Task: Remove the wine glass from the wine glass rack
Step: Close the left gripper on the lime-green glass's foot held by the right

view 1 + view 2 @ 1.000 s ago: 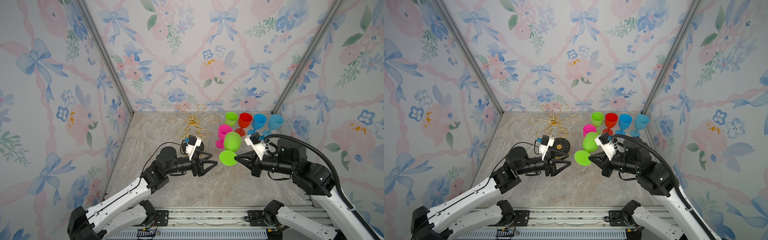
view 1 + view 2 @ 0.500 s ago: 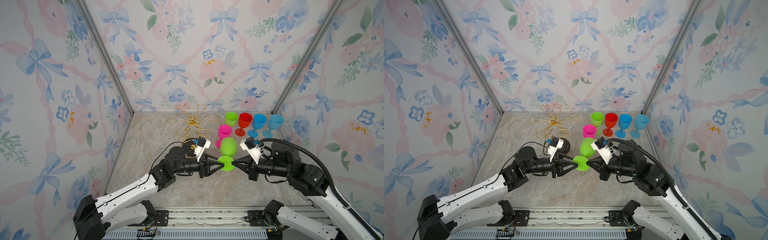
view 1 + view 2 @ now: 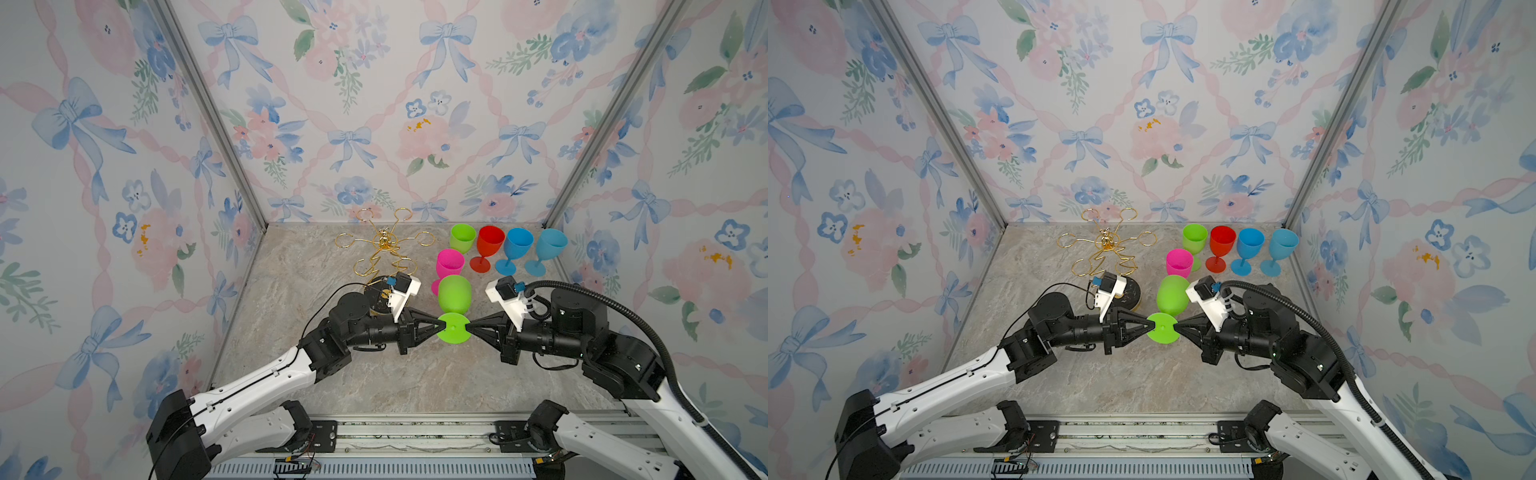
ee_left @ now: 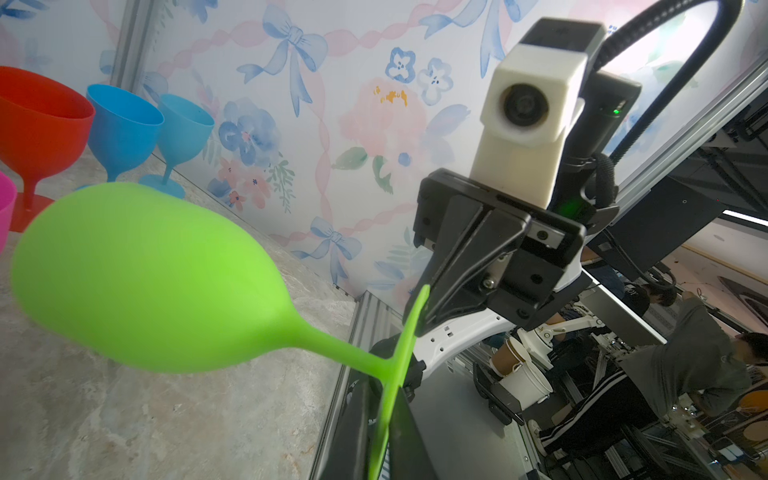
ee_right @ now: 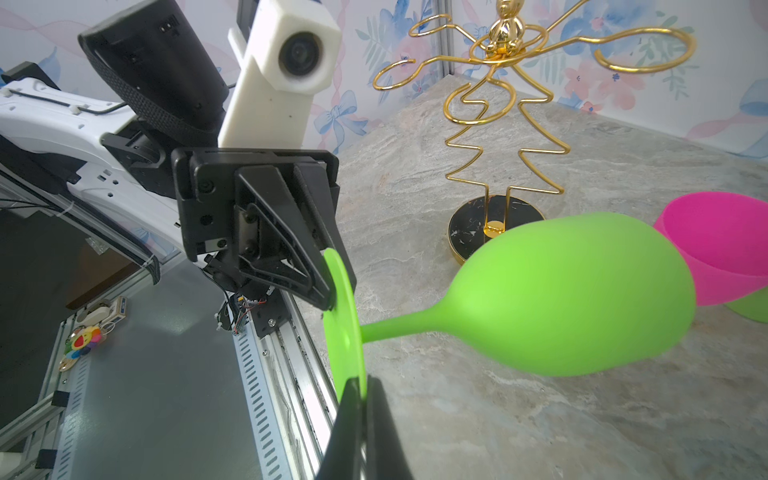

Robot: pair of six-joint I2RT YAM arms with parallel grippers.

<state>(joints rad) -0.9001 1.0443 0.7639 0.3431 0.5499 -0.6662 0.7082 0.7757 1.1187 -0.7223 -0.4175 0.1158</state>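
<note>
— Where is the lime-green plastic wine glass [image 3: 454, 293] right now?

— Off the thin gold wire wine glass rack [image 3: 384, 249] already. Every ring arm I can see is bare. The glass hangs on its side above the grey marbled bench [image 3: 415, 374], nearer the robot than the rack's round black base [image 5: 494, 228] and to its right in both top views.

— Who has it?

— Both arms. The left fingers [image 3: 426, 326] pinch one edge of the flat round foot [image 3: 454, 330], and the right fingers [image 3: 482, 326] pinch the opposite edge. Each wrist view shows the other arm's fingers pressed onto the rim of the disc.

— Which way does the long axis run?

— Stem and bowl point away from the robot, toward the back, roughly square to the line between the two sets of fingers. The foot is the near end. The bowl mouth is the far end, close by the upright pink plastic glass [image 3: 450, 262]. Whether they touch I cannot tell.

— So what does the next move turn on?

— My judgement is that one side must let go so the other can swing the bowl up and stand the foot down. Neither arm is nearer, since they meet evenly at the foot. The row of upright green, red and blue plastic glasses [image 3: 490, 245] lies to the right, so the right arm would have the shorter carry. The bowl must clear the pink one as it turns.
</note>
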